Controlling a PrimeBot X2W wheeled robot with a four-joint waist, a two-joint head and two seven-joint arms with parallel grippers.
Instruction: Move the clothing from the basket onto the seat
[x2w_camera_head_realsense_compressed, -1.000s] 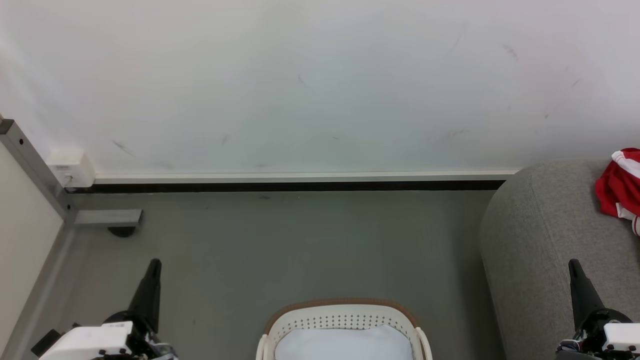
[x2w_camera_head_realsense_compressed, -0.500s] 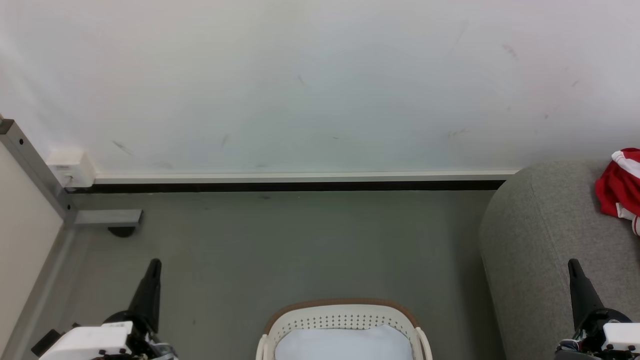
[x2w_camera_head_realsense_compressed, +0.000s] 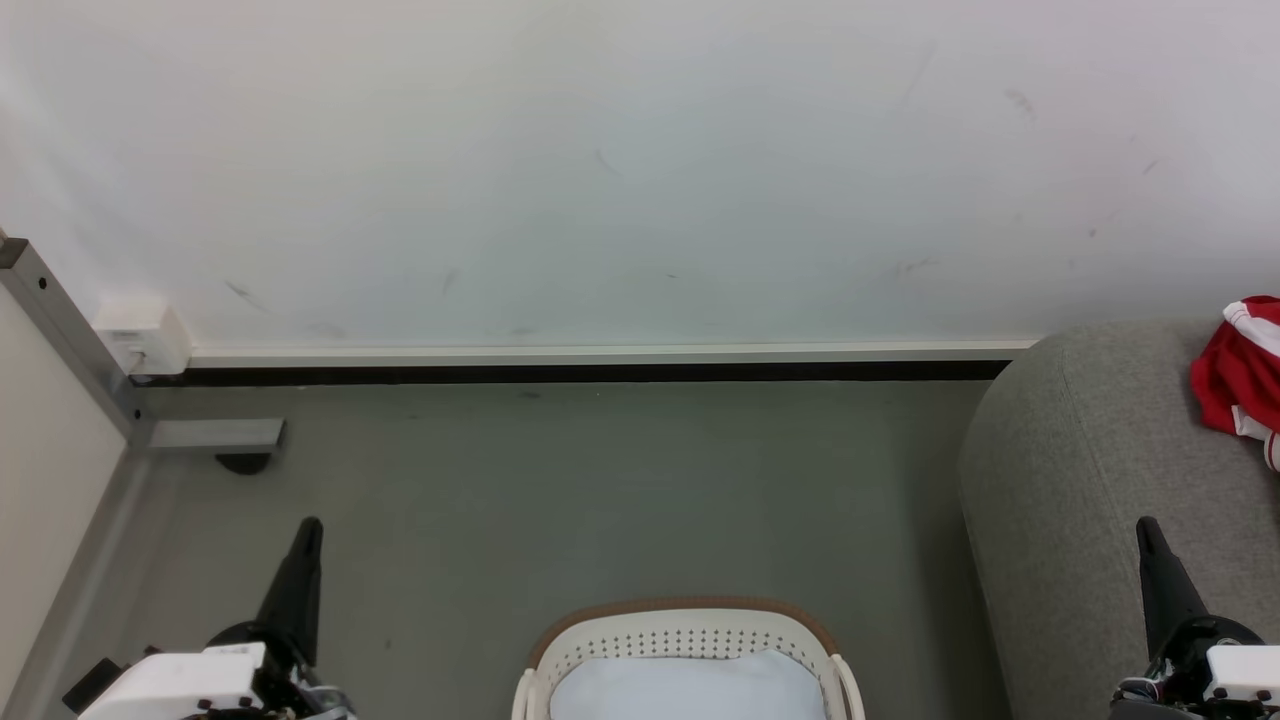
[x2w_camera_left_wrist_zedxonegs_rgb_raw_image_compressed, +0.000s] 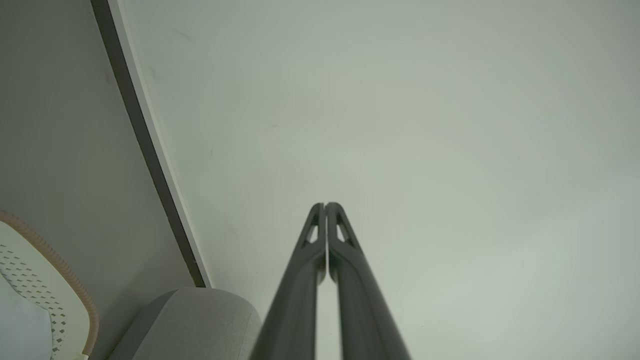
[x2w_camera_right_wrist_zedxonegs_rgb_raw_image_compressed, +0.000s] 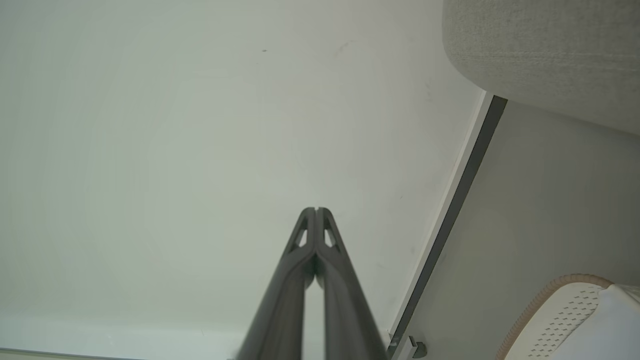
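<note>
Clothing (x2w_camera_head_realsense_compressed: 1240, 370): bright red with white stripes, crumpled in a heap on top of the seat (x2w_camera_head_realsense_compressed: 1080, 480) at the far right, partly cut off by the picture's edge; well apart from the basket (x2w_camera_head_realsense_compressed: 690, 625); seat: light-grey woven fabric, rounded corner, faint stitched seam down its side, standing on the floor at the right, far end by the wall; basket: cream-white plastic, rows of small holes in its wall, tan-brown rim band, upright on the floor, near and central, left of the seat and apart from it; pale white-blue sheet (x2w_camera_head_realsense_compressed: 690, 690) lying inside.
</note>
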